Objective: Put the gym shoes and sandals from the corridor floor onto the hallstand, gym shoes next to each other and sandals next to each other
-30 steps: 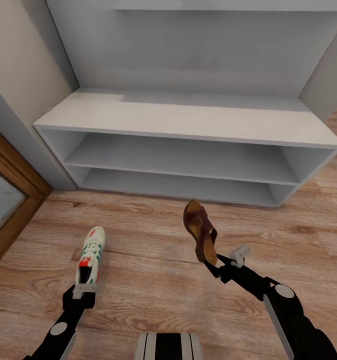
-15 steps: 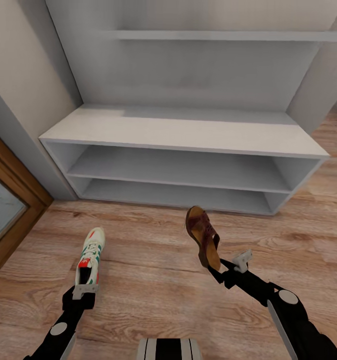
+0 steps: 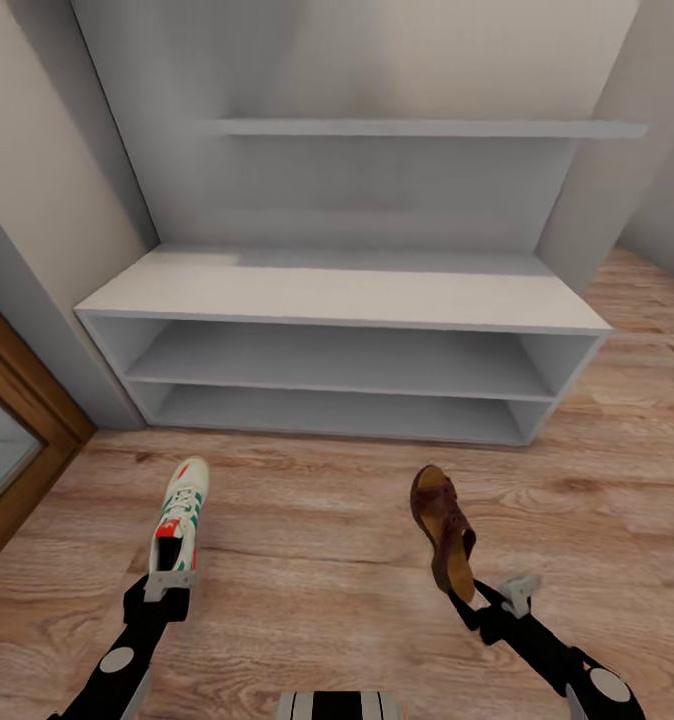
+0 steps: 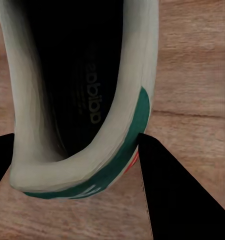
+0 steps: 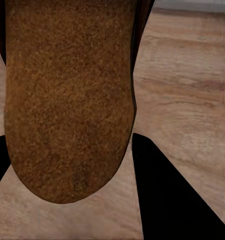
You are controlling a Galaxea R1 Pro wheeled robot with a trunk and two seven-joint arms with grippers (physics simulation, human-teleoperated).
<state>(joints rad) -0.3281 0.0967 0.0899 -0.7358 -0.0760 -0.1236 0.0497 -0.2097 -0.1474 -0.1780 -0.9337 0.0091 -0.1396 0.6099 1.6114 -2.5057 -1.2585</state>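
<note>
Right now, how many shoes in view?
2. One gym shoe held by the left claw at its heel; one sandal held by the right claw. The other two may be out of frame.

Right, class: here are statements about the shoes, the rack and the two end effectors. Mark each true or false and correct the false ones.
1. The left end effector grips a gym shoe at its heel. True.
2. The right end effector holds a second sneaker. False: it holds a brown sandal.
3. The hallstand already has shoes on its top. False: its top and both shelves are bare.
4. The sandal is tilted on its side, tan sole facing right. True.
5. The hallstand is dark wood. False: it is light grey.
</note>
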